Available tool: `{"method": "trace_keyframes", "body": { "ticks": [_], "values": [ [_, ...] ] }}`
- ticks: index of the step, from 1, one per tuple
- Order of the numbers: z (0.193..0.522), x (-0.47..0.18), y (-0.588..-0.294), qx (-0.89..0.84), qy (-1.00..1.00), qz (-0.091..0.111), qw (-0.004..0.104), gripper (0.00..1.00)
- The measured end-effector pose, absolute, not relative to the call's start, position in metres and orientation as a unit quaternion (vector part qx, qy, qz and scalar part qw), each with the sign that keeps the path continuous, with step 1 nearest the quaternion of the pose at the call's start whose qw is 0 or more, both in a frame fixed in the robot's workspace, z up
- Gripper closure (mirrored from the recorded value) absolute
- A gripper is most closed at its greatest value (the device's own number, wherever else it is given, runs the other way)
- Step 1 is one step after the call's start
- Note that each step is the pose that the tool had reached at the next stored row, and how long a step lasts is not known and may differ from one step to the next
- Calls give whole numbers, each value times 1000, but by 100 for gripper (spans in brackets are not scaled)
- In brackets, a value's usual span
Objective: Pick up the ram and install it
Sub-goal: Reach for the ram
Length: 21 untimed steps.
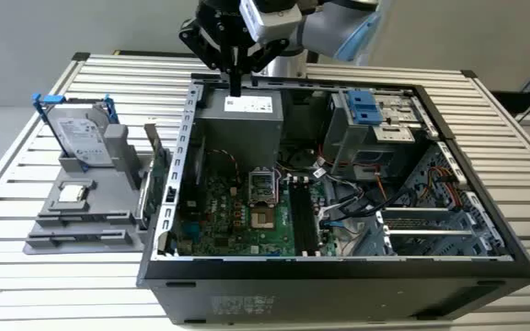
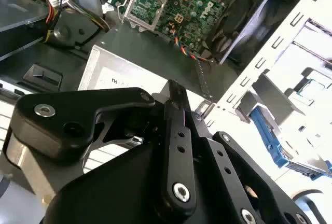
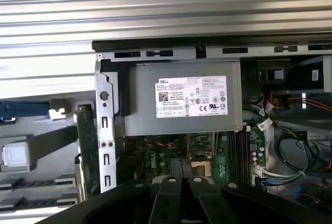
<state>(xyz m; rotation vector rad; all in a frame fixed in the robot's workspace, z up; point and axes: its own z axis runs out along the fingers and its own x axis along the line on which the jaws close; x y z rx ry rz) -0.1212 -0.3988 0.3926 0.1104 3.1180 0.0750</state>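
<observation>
The plainest writing is the white label (image 3: 192, 97) on the grey power supply (image 1: 237, 127), crowded with fine print, small marks and a code square. The hard drive (image 1: 81, 134) has its own pale printed label. It stands upright in a blue frame on the grey fixture (image 1: 81, 214), at the exterior view's left. A faint sticker (image 1: 242, 303) sits on the outer wall of the computer case (image 1: 339, 283).

My gripper (image 1: 235, 88) points straight down over the power supply, hanging above it and touching nothing. My fingers (image 3: 174, 175) are pressed together, and I see nothing between them in either wrist view. My arm (image 1: 334, 27) bends away behind the gripper, pale grey with a blue cap.

Below me lies the green motherboard (image 1: 232, 217) with its metal processor socket (image 1: 260, 186), and the long dark memory slots (image 1: 302, 214) run just beside it. I cannot tell where the ram is, nor whether a stick sits in those slots. A green expansion card (image 1: 159, 183) stands on edge between the fixture and the case wall.

The case lies open on a table (image 1: 513, 145) of pale metal slats. Behind it is a plain grey wall (image 1: 81, 24).
</observation>
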Motion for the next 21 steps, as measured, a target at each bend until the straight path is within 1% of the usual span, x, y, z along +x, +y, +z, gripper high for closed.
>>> {"method": "trace_keyframes", "body": {
  "ticks": [21],
  "values": [
    [393,-131,-399,35,999,24,10,100]
  ]
}}
